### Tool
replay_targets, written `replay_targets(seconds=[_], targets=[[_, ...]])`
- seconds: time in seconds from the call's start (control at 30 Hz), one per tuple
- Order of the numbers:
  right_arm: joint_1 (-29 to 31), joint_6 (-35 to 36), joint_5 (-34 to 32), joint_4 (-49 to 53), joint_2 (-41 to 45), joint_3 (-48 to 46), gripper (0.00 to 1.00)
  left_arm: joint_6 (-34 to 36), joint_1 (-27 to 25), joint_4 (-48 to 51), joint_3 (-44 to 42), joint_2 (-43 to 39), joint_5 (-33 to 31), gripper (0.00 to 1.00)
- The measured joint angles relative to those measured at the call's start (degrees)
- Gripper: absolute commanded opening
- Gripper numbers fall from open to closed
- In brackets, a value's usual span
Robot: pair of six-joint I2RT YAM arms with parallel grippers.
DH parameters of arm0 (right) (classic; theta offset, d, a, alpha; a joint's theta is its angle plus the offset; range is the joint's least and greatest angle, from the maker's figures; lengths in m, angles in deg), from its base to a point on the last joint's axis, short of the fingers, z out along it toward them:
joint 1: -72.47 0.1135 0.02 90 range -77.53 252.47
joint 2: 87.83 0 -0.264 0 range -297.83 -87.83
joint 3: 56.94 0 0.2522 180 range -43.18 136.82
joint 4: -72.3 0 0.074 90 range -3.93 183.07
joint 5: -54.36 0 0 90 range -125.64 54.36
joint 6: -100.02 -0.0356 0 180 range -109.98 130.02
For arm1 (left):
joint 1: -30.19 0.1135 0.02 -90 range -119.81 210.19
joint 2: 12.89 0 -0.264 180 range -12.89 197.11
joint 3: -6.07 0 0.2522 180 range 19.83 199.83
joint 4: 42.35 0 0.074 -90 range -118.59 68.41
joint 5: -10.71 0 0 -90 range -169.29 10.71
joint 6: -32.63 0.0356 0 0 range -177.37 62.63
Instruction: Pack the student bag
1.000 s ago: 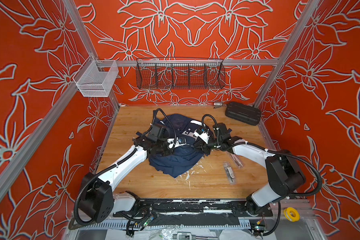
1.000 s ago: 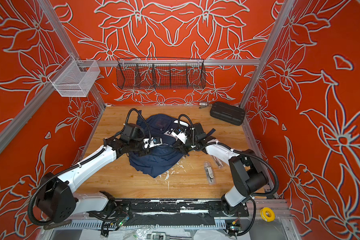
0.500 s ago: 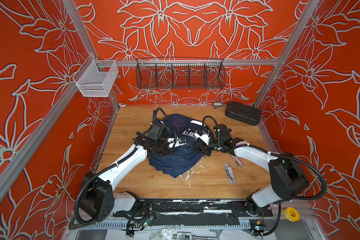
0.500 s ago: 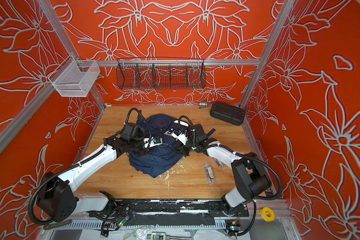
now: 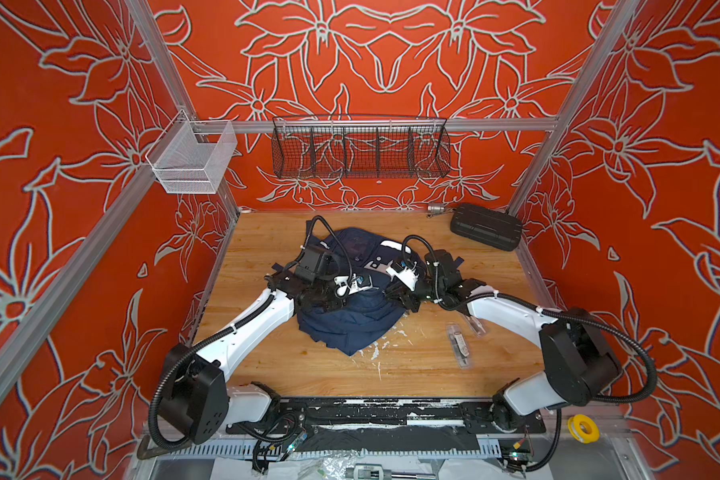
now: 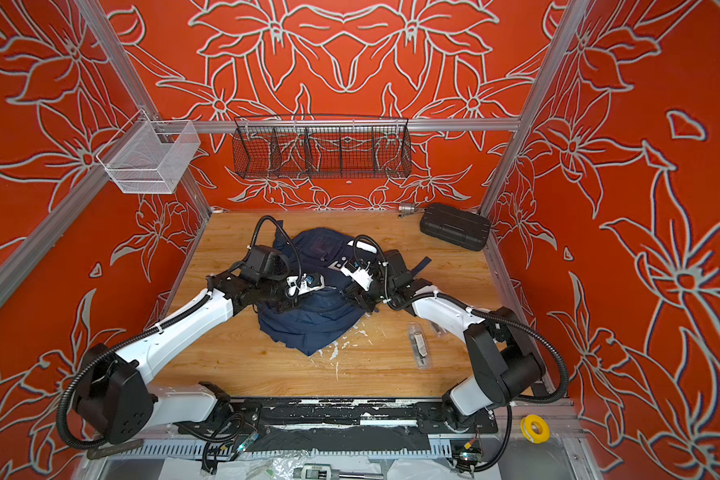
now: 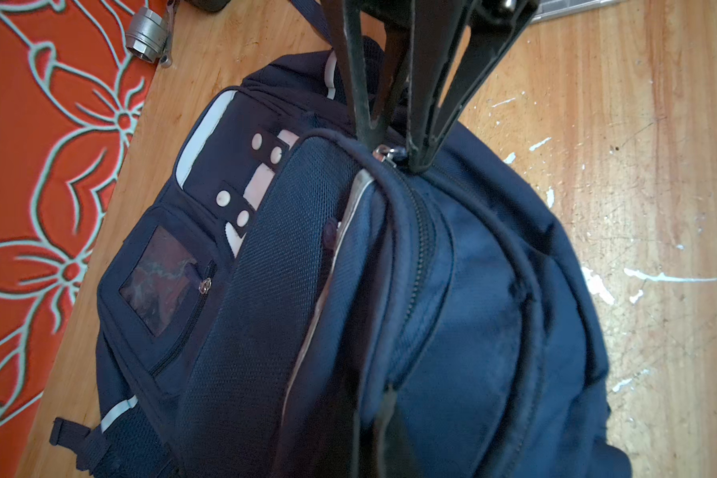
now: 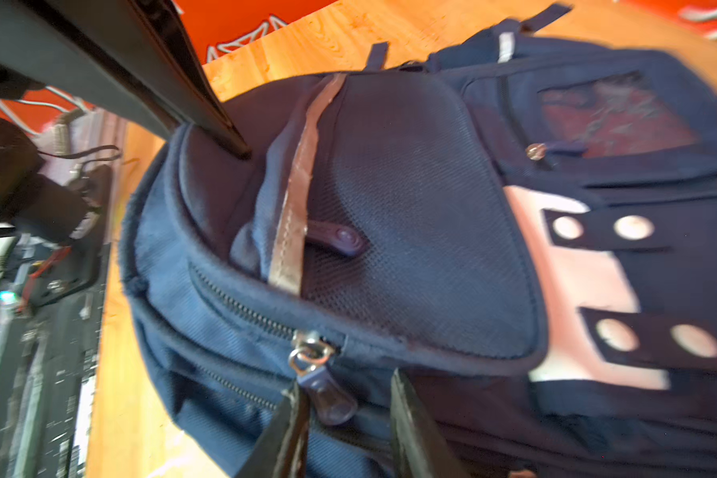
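Right, the large navy blue fabric student bag (image 5: 352, 328) lies in the middle of the pale wooden surface (image 5: 267, 357), plain in both top views, with an arm at either side of it. Its white patches with round studs face up, and so does a little clear window pocket (image 7: 158, 277).

Now the left fingers (image 7: 348, 62): they are down on the bag's upper end, pressed together and pinching the piped rim well away from a small silver zip slider (image 7: 388, 152). The fabric peaks up towards them.

Over on the other side, the right fingers (image 8: 414, 434) stand spread. A dark teardrop zip pull (image 8: 328, 399) hangs between them from a silver ring, just beside one finger and clear of the other. Whether it touches that finger I cannot tell, since the wrist view is blurred. The zip teeth leading up to it look meshed.

Off in the rear right corner sits a black ribbed hard case (image 5: 486, 226), well apart from the bag, with a small metal fitting (image 5: 435, 208) just beside it. A clear plastic packet (image 5: 458, 347) lies on the surface near the right arm.
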Motion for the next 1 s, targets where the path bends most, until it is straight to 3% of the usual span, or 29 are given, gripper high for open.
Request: replay_targets(seconds=[0.5,1.0], targets=[[4.04,3.89,-14.25,-4.28,5.77,-4.55,0.42,-2.47,0.0,1.49,1.53,1.2,1.7,0.0],[5.73,5.38,-16.15,-5.95,5.27,-5.27,0.24,-3.23,0.0,2.16,2.12,1.73,2.34,0.0]])
